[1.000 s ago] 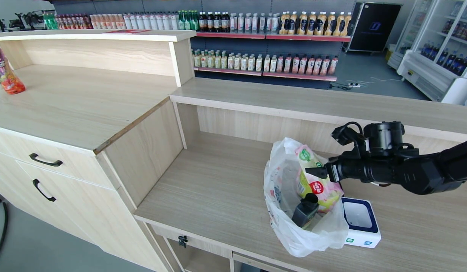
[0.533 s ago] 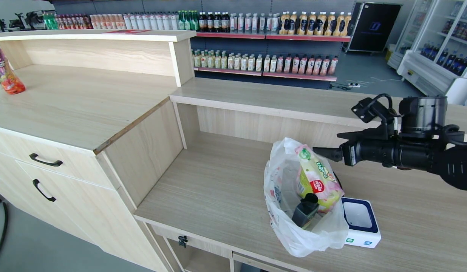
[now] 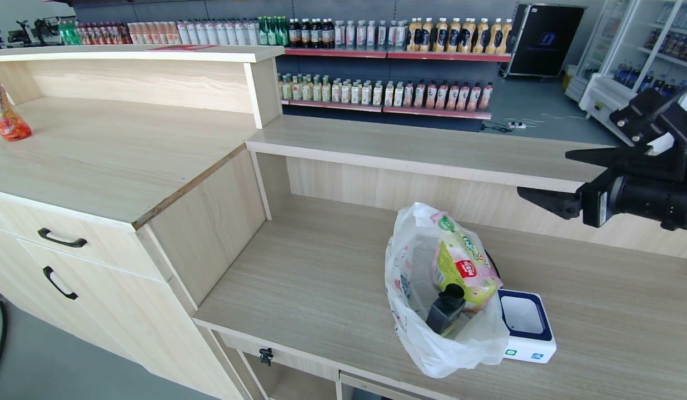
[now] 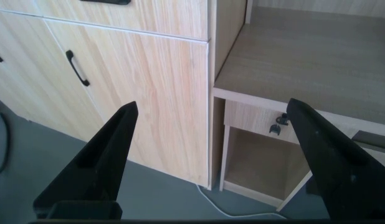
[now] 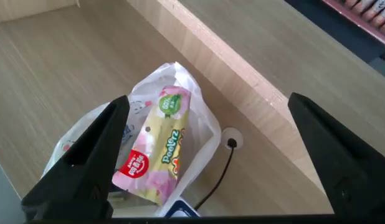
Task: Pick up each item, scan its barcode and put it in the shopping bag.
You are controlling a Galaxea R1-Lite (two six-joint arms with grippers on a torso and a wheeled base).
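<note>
A white plastic shopping bag (image 3: 410, 300) stands open on the lower counter, also seen as the shopping bag (image 5: 149, 93) from the right wrist. Inside it a yellow-pink snack packet (image 3: 463, 266) (image 5: 158, 149) stands upright beside a dark bottle (image 3: 446, 311). The white and blue barcode scanner (image 3: 526, 326) lies against the bag's right side. My right gripper (image 3: 549, 178) hangs open and empty above and to the right of the bag. My left gripper (image 4: 211, 162) is open and empty, raised in front of the cabinets. An orange snack bag (image 3: 1, 108) sits on the upper counter's far left.
The raised counter (image 3: 127, 150) with its back ledge stands to the left, above drawers with black handles (image 3: 61, 241). A wooden ledge (image 3: 410, 147) runs behind the bag. Store shelves of bottles (image 3: 377, 61) line the back wall. A black cable (image 5: 220, 171) runs from the scanner.
My right gripper has risen from the bag's mouth and drawn back up and to the right, leaving the snack packet in the bag. The head view has shifted slightly.
</note>
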